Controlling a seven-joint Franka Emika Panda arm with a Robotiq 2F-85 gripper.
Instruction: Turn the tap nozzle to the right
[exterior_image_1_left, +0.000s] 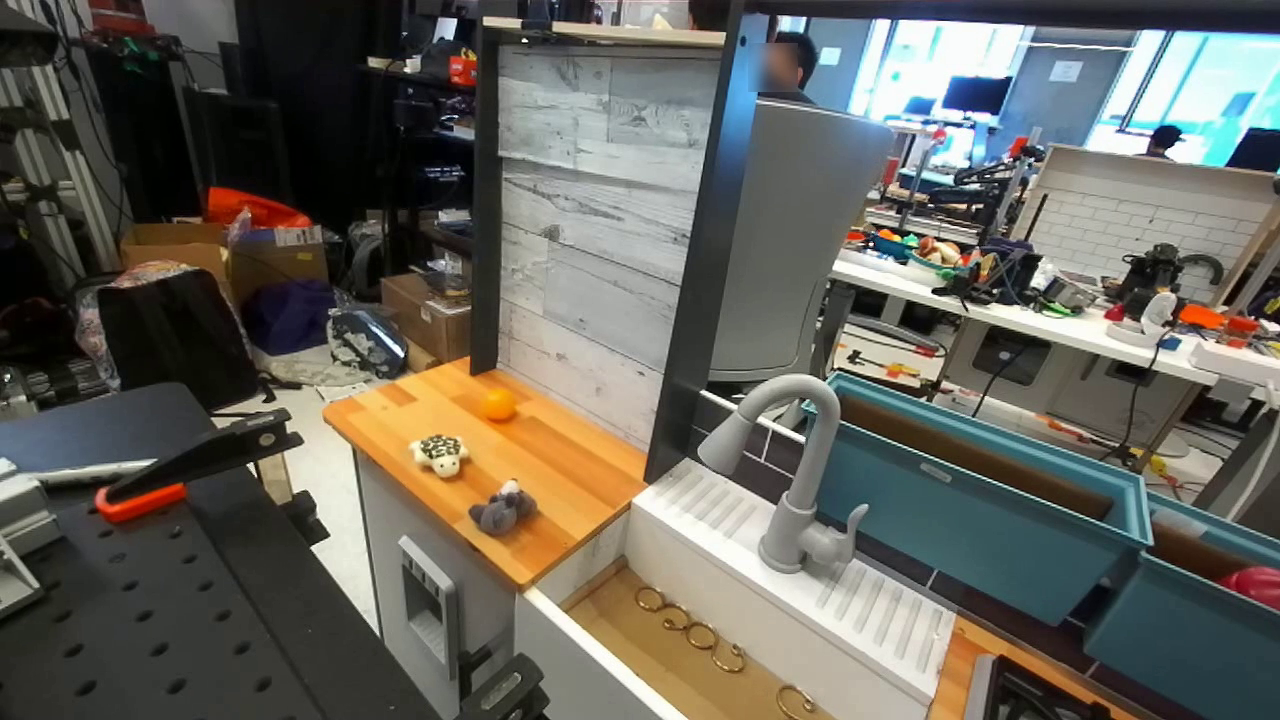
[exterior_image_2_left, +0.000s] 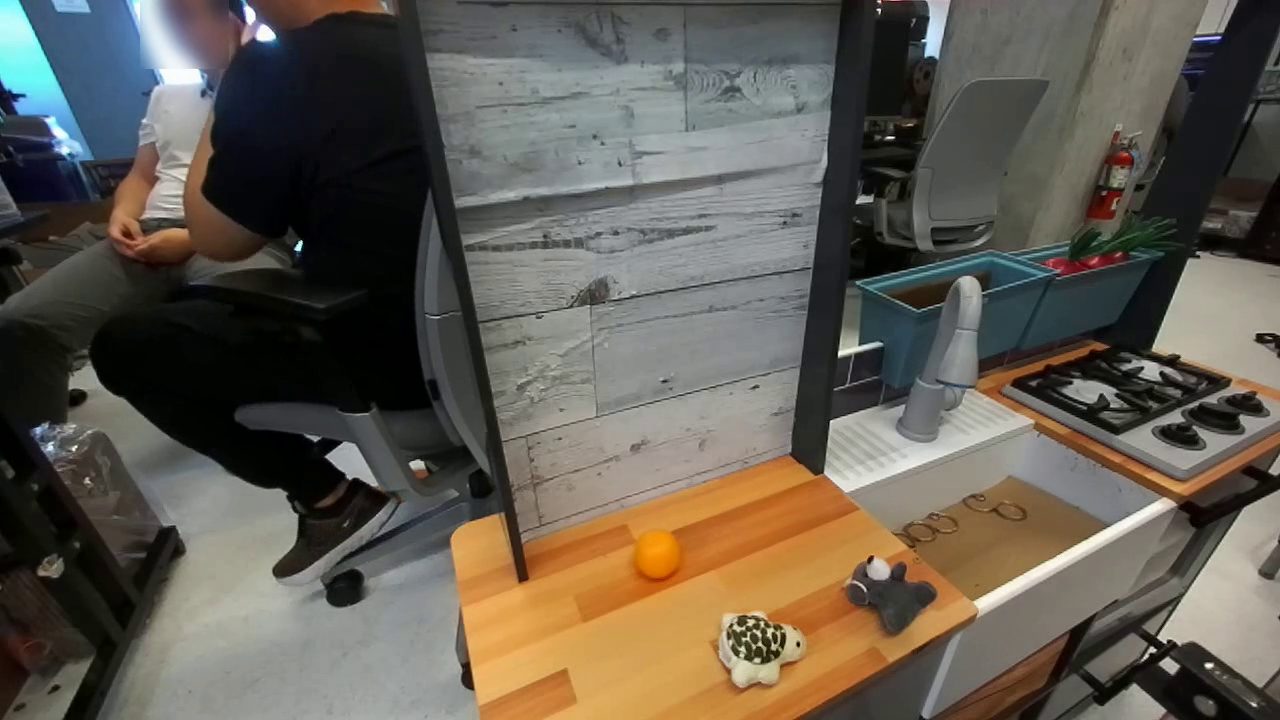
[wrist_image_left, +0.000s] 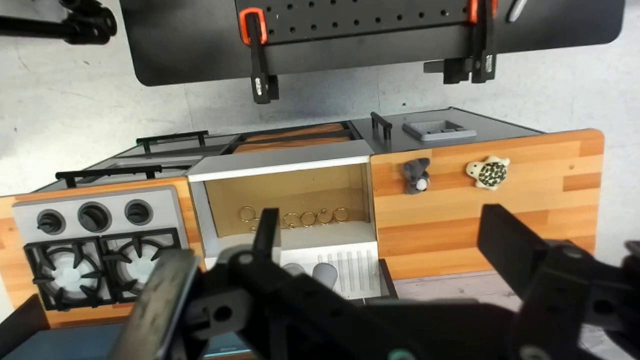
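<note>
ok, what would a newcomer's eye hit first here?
Probably the grey tap, arching up from the white sink ledge. Next, the bright orange ball on the wooden counter, along with a turtle toy and a grey soft toy. In the wrist view, the open black gripper looms along the bottom.

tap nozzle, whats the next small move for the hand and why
Probably lower the open hand toward the tap nozzle: the wrist view looks down past its spread fingers, which hold nothing, and neither exterior view shows the hand there.
</note>
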